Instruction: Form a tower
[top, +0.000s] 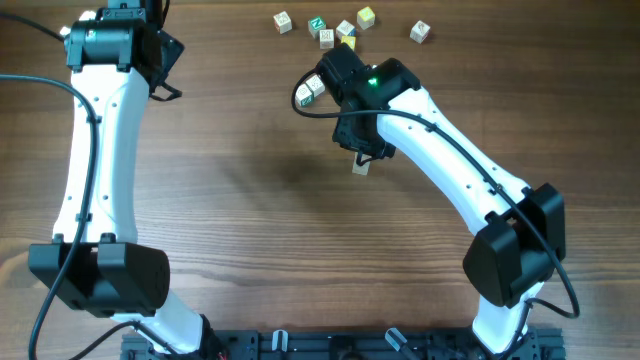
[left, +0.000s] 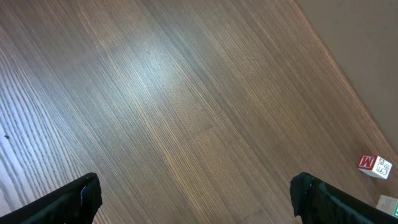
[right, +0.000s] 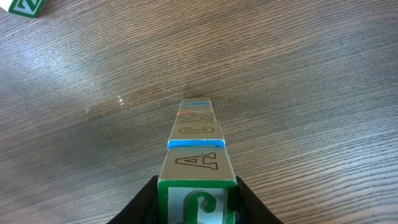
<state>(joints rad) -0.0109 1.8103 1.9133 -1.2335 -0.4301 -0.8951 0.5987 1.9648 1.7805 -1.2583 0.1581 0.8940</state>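
Step in hand: judged to be gripping the top cube (right: 198, 208) to take it off the tower (right: 194, 130). It still rests on the cube below.
Right end effector (right: 198, 200): narrow, with a dark finger against each side of the green-lettered top cube, holding it.
Left end effector (left: 196, 200): wide and holding nothing, over bare bench (top: 250, 200) at the far left.
Tower location: near the middle of the bench, directly under the right wrist. From overhead only a pale sliver shows. It stands well apart from the loose cubes (top: 327, 37) along the far edge.
Long axis: vertical. In the right wrist view it runs straight down from the camera to the wood, at least three cubes deep.
Facing: the "A" and "3" side faces turn toward the wrist camera, and the blue edges look square to each other.
Doing it well: lift straight along that axis until the faces part, because a sideways drag would likely tip so slender a stack.
Nearby: a red "M" cube (left: 375, 165) lies loose at the edge of the left wrist view.
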